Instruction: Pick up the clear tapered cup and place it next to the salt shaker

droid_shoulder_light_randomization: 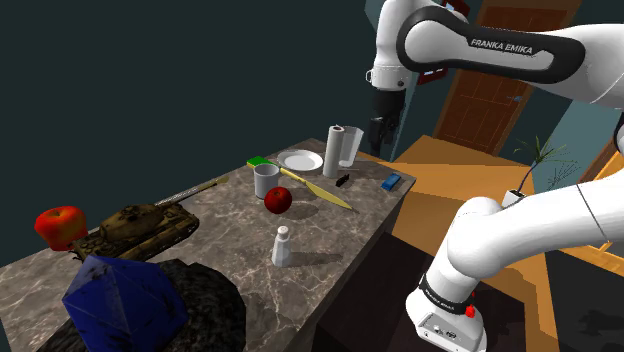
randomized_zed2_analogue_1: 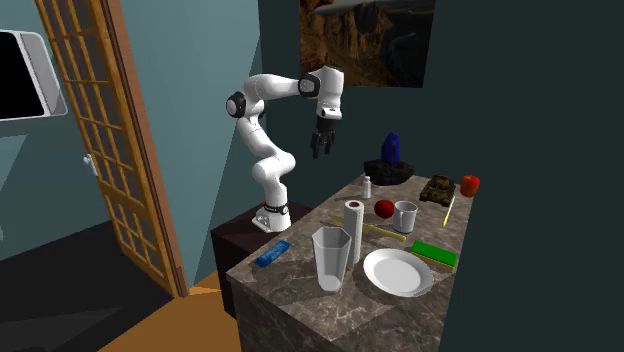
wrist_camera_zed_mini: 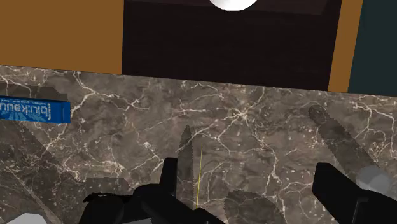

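The clear tapered cup [randomized_zed2_analogue_1: 332, 258] stands upright near the table's end in the second exterior view, between a blue bar [randomized_zed2_analogue_1: 272, 253] and a white plate [randomized_zed2_analogue_1: 398, 272]. In the shoulder view the cup [droid_shoulder_light_randomization: 353, 146] sits just beside a paper towel roll [droid_shoulder_light_randomization: 334, 152]. The pale salt shaker [droid_shoulder_light_randomization: 282, 245] stands further along the table, past a red apple [droid_shoulder_light_randomization: 279, 200]. My gripper [droid_shoulder_light_randomization: 377, 135] hangs high above the table's edge, well away from the cup, open and holding nothing. In the wrist view the gripper [wrist_camera_zed_mini: 248, 167] has its fingers [wrist_camera_zed_mini: 168, 184] wide apart over bare marble.
A grey mug [droid_shoulder_light_randomization: 266, 180], a green sponge [droid_shoulder_light_randomization: 262, 161], a long yellowish utensil [droid_shoulder_light_randomization: 320, 190] and a small black item [droid_shoulder_light_randomization: 341, 180] lie mid-table. A toy tank [droid_shoulder_light_randomization: 140, 225], a second red apple [droid_shoulder_light_randomization: 60, 225] and a blue polyhedron [droid_shoulder_light_randomization: 125, 300] on a dark rock fill the other end.
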### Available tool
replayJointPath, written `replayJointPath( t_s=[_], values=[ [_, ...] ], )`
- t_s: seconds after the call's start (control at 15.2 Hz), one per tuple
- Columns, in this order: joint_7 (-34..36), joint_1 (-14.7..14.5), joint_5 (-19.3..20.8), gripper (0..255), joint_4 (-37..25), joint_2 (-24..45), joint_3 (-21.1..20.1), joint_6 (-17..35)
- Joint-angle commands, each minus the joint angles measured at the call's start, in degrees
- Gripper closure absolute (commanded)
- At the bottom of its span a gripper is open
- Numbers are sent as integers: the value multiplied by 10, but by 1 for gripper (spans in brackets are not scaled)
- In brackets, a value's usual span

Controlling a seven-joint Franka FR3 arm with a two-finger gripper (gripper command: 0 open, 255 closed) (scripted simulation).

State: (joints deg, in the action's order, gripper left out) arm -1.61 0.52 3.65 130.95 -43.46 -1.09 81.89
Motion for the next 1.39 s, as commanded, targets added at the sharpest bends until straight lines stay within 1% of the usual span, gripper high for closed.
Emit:
replayJointPath(
  t_s=[0.0,0.4,0.73,1.06,1.32],
  values=[
    [0,0,0,0,0,0,0,0],
    [-53,18,40,0,-12,75,52,79],
    [-96,30,60,0,-43,150,93,140],
    [-140,40,66,0,-91,235,131,194],
    [-177,48,58,0,-142,309,159,229]
  ],
)
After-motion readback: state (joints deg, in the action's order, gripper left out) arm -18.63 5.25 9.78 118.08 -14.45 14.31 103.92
